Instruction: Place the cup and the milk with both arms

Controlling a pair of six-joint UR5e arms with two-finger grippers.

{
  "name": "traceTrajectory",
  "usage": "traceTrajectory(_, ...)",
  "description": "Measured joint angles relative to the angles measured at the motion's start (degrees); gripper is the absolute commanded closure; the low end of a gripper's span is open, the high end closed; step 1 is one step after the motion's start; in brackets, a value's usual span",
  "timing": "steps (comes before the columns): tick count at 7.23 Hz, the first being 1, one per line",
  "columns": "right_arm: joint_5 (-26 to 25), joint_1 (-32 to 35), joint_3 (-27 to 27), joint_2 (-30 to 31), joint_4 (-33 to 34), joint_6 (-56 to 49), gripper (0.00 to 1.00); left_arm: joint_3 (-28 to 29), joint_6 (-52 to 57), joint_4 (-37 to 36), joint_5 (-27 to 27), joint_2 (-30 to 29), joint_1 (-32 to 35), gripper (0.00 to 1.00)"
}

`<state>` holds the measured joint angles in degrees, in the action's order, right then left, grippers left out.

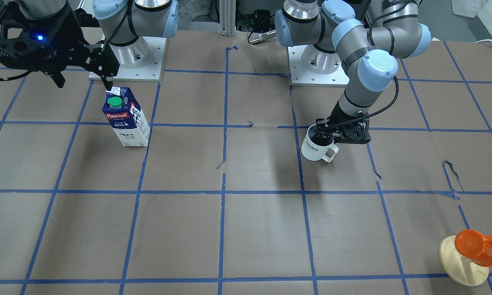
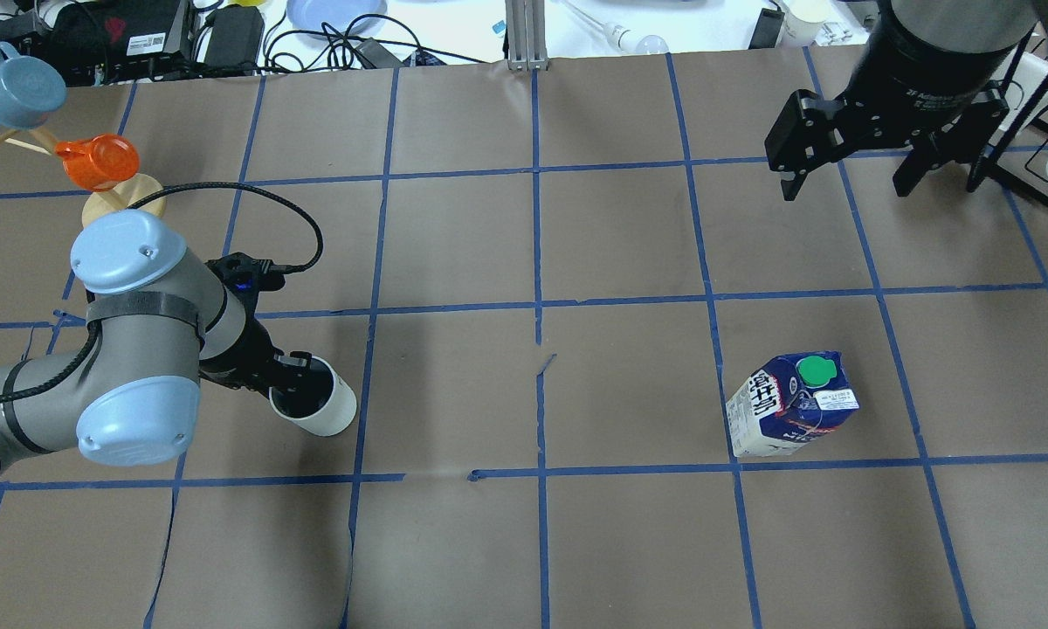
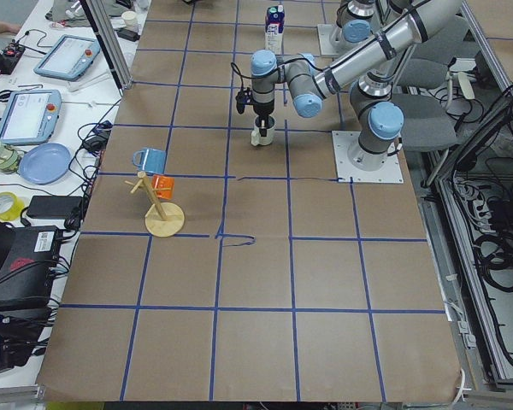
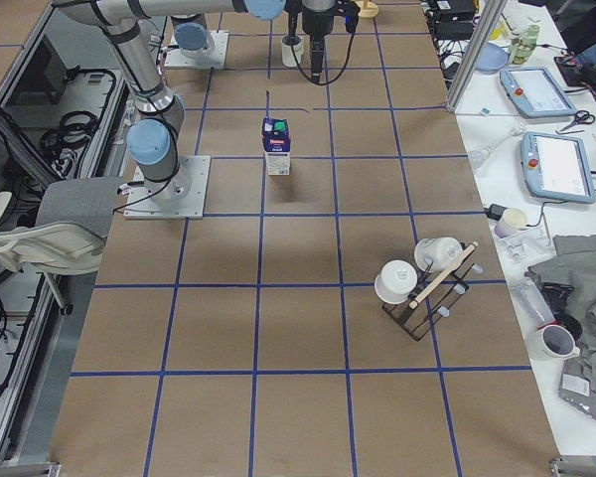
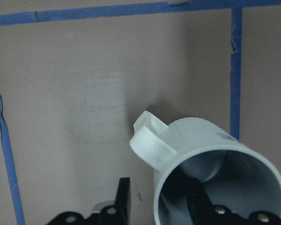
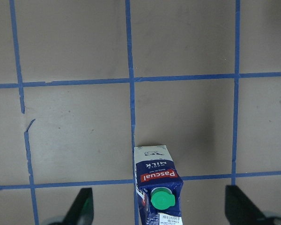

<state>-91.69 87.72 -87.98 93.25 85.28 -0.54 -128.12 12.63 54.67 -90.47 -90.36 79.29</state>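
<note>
The white cup marked "HOME" stands on the brown table, also in the overhead view. My left gripper is at its rim. In the left wrist view one finger is outside the cup by the handle and the other is inside. Both are a little off the wall, and the gripper is closing. The milk stands upright, free, in the overhead view too. My right gripper is open and empty, high above the milk.
An orange cup on a pale wooden stand is near the table's front edge on my left, with a blue cup beside it. A rack with white cups stands far on my right. The arm bases are at the back edge.
</note>
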Motion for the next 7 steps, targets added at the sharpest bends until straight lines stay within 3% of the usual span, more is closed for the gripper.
traceTrajectory(4,-0.2,-0.1,-0.4,0.0,0.0,-0.1,0.00,4.7,-9.1,1.0,3.9,0.6,3.0,0.95)
traceTrajectory(7,-0.2,-0.2,-0.4,0.0,0.0,-0.1,0.00,14.9,-24.9,2.3,5.0,-4.3,16.1,0.95)
